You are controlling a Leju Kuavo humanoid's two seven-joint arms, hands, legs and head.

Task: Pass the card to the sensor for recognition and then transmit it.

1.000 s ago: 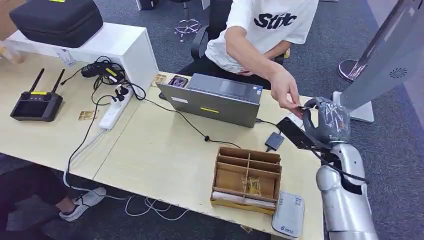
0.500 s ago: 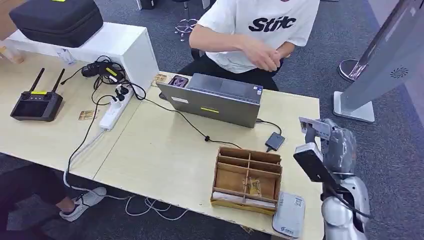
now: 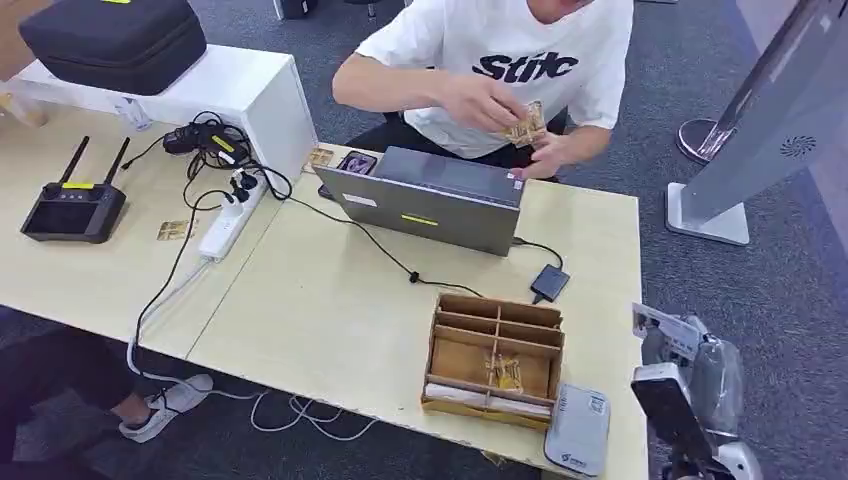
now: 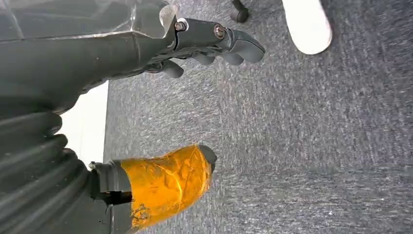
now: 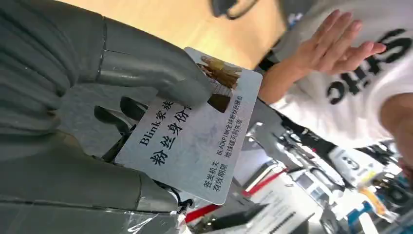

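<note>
So right hand (image 3: pixel 690 370) has the card (image 5: pixel 192 131) pinched under its thumb, sensor (image 3: pixel 578 430) low beside it on the desk (image 3: pixel 330 300), scan and handover pending; left hand (image 4: pixel 204 44) hangs empty, fingers loosely curled.

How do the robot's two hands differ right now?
The right hand holds a printed card under its thumb, beside the table; the left hand holds nothing, fingers loosely apart, over grey carpet. Both wear grey covers.
</note>
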